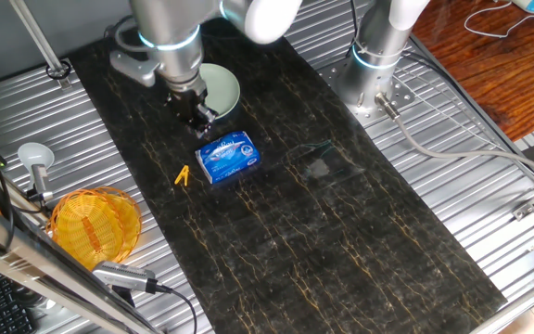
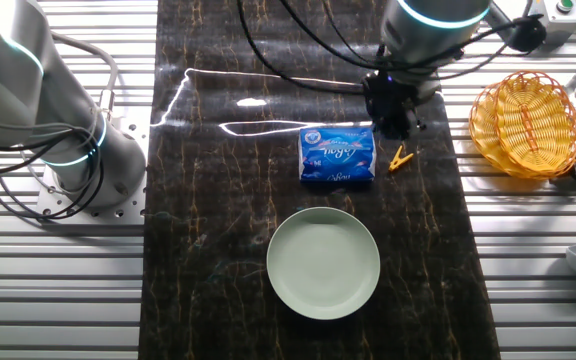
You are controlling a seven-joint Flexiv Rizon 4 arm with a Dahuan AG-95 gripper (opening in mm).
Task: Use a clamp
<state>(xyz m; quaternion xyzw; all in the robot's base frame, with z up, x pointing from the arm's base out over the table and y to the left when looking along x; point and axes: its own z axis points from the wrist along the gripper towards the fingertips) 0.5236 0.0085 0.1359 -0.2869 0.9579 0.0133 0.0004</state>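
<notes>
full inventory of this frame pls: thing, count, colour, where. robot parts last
clamp: 1, yellow-orange, on the dark mat beside the blue packet, on the basket side
blue packet: 1, blue with white print, mid-mat, beside the clamp
plate: 1, pale green, on the mat, empty
wicker baskets: 2, nested, orange, on the metal slats off the mat's edge
dark mat: 1, black with gold veining, down the table's middle
white ladle-like tool: 1, by the baskets
second arm: 1, silver, idle at the table edge
working arm's end effector: 1, black, low over the mat near the packet, nothing visibly held; open or shut cannot be told
</notes>
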